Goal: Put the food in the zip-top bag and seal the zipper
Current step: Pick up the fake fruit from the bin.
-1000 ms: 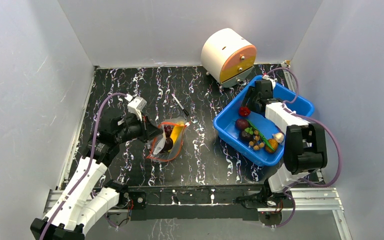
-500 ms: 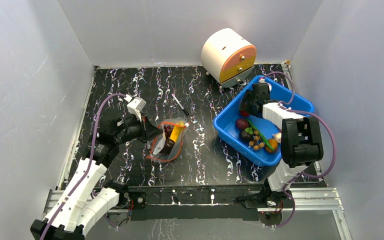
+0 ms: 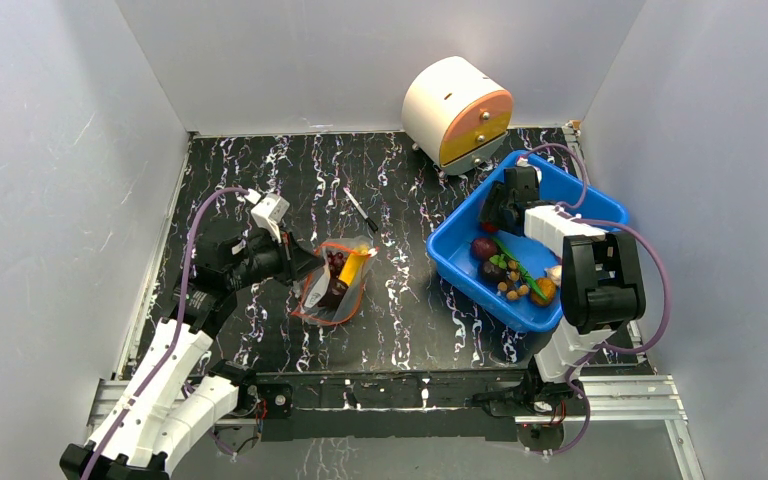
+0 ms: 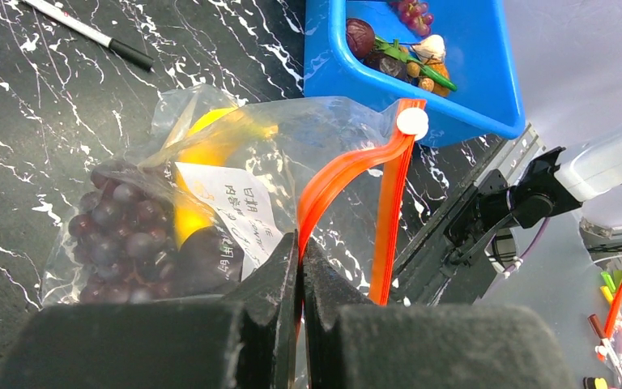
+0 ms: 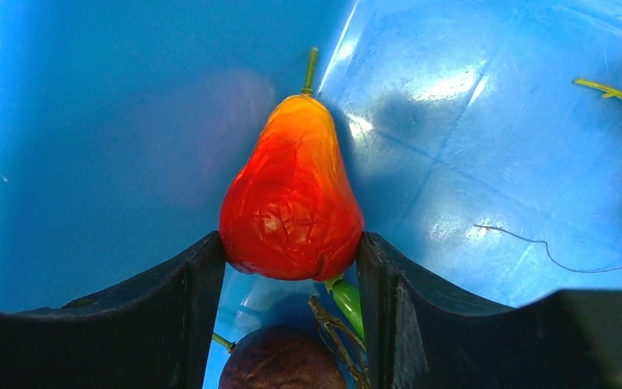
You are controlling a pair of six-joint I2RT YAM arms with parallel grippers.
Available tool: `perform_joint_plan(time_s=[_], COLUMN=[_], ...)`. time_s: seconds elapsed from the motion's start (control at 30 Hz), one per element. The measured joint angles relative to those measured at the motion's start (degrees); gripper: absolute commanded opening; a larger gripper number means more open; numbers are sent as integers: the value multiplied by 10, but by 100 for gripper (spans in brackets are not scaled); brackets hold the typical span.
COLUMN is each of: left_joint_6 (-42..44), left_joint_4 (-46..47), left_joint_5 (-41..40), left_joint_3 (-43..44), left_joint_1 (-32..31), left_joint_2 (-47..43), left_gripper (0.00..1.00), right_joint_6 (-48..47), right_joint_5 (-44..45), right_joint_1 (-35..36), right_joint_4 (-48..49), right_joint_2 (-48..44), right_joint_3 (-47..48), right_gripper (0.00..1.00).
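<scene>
Plastic crinkles closest to the desk's near edge, left of centre, where the zip-top bag [image 3: 335, 285] lies on the black marbled desk [image 3: 260, 170] with its strip side toward the left claw [image 4: 300, 243]. That claw is together, clamped on the zipper [image 4: 348, 170]. The red-orange strip bows away from the claw and runs to a white slider [image 4: 412, 121] at its far end. Through the clear wall show a dark grape bunch [image 4: 121, 235], a yellow banana [image 4: 210, 142] and a white label [image 4: 231, 207]. A little farther back, against the desk's right edge, sits the blue bin [image 3: 460, 265]. In its nearer half lie several small foods [image 3: 515, 280], too small to tell apart from above. Deeper in the bin the right claw [image 5: 290, 241] is clamped on the red fruit [image 5: 291, 194], with one finger touching each flank. The fruit is pear-shaped and shiny, with its green stem pointing away from the wrist. A dark round fruit [image 5: 279, 356] lies just in front of it. Beyond the bag, near the desk's middle, lies a thin white pen with a black cap [image 3: 362, 212]. At the far edge, right of centre, a round white container [image 3: 457, 112] with an orange face rests on its side.
</scene>
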Motion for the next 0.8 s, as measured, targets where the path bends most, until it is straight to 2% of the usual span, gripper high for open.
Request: perform_joint_plan(time_s=[0.37,0.8], left_joint_6=[-5,-13], left_joint_4=[4,8], left_joint_5=[-6,-15], left_joint_3=[-6,-3], left_joint_1=[0,0], left_joint_2=[-13,7], left_gripper=[0,0], right_joint_6=[-7,-12], right_joint_5=[10,9], right_joint_1=[0,8], right_joint_4=[-4,-86], right_joint_2=[-24,-176], right_joint_3=[-21,-32], right_gripper=[42,42])
